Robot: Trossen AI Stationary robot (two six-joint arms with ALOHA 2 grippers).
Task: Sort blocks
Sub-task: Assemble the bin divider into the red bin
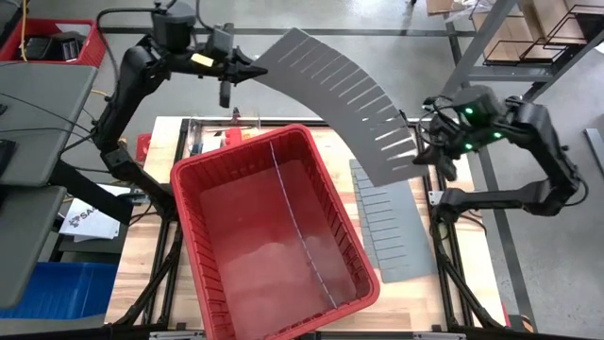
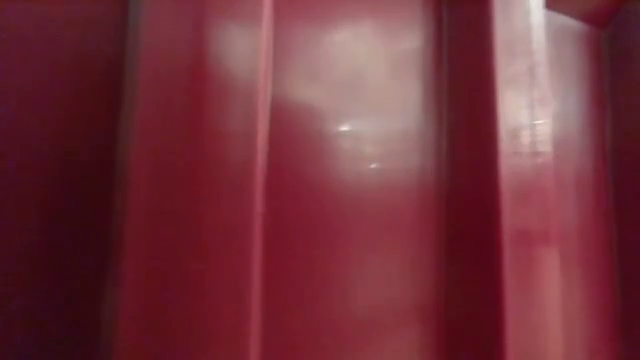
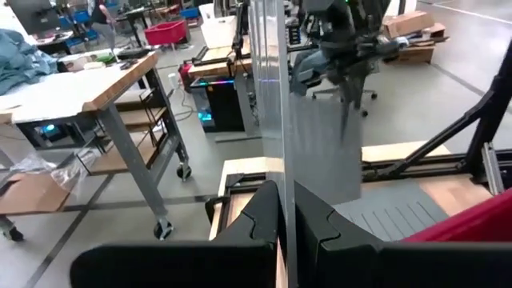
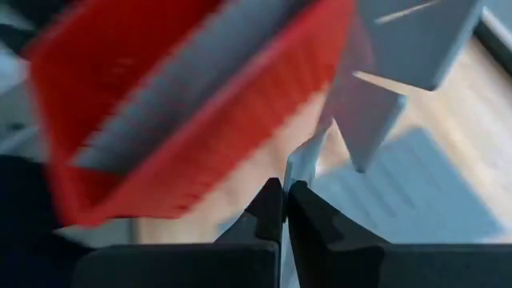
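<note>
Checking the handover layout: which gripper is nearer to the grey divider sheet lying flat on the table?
The right gripper is nearer, hovering just beyond the flat divider sheet's far end. The left gripper is farther off, past the red bin. Both pinch the lifted curved sheet.

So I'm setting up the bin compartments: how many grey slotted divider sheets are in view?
2. One divider sheet is held in the air between the left gripper and right gripper; another sheet lies flat on the table right of the red bin. Others could be hidden.
</note>
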